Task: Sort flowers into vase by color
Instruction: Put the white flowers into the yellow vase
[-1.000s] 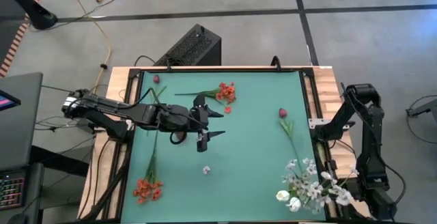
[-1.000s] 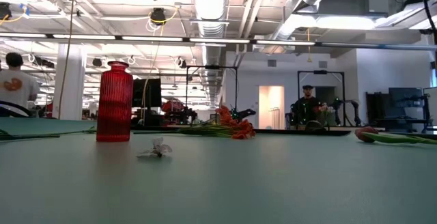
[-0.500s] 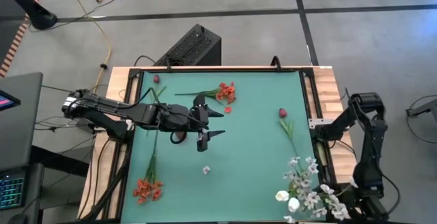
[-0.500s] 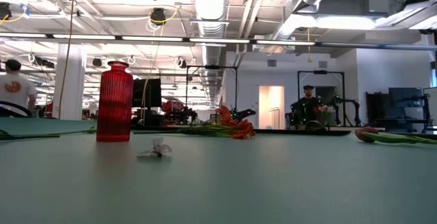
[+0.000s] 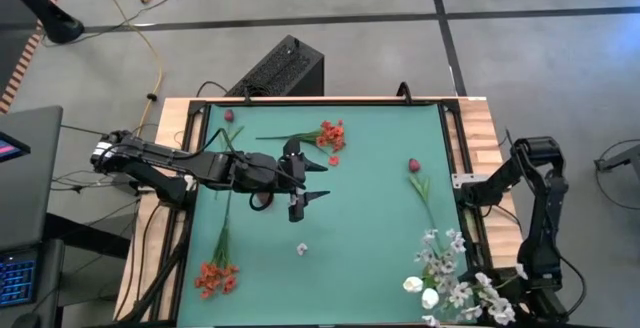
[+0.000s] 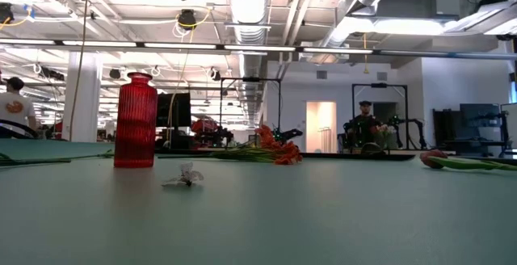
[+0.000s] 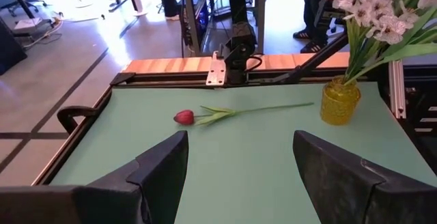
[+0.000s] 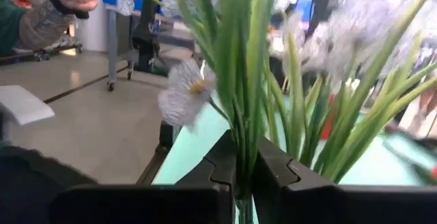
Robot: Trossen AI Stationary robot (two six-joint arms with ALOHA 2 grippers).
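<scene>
Fingers of the right gripper (image 8: 244, 176) pinch white flower stems (image 8: 239, 80) above the yellow vase (image 7: 339, 101) — white sorting looks nearly done. Left gripper (image 5: 305, 182), wide open and empty, hovers beside the red vase (image 6: 136, 120). Orange clusters (image 5: 215, 277) and the dark red bud (image 5: 413, 166) lie well apart from it — still unsorted.

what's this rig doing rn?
It is sorting fake flowers by color. The right pincer is closed on the stems of the white flowers, which stand in a yellow vase at the table's near right corner. The left pincer hovers open mid-table. Orange-red clusters, a red bud and a red vase wait.
</scene>
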